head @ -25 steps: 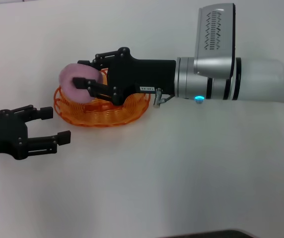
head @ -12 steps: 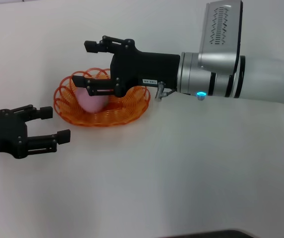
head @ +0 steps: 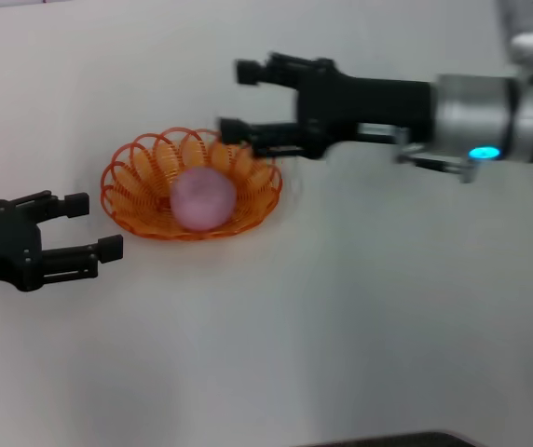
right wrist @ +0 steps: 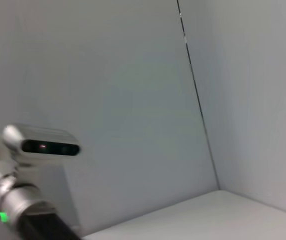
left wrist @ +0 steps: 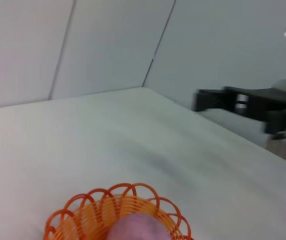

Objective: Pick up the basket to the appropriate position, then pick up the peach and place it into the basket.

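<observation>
The orange wire-weave basket (head: 131, 191) sits on the white table at centre left. The pink peach (head: 203, 198) lies inside it. In the left wrist view the basket (left wrist: 85, 216) and the peach (left wrist: 135, 228) show at the near edge. My right gripper (head: 240, 100) is open and empty, raised above the basket's far right rim, clear of the peach. It also shows far off in the left wrist view (left wrist: 205, 100). My left gripper (head: 94, 224) is open and empty, just left of the basket at table level.
The white table (head: 341, 317) stretches bare to the front and right. Grey walls stand behind it in the wrist views. The right wrist view shows the left arm (right wrist: 20, 197) far off.
My right gripper let go of the peach into the basket, then opened and drew back up and to the right. My left gripper shifted slightly left.
</observation>
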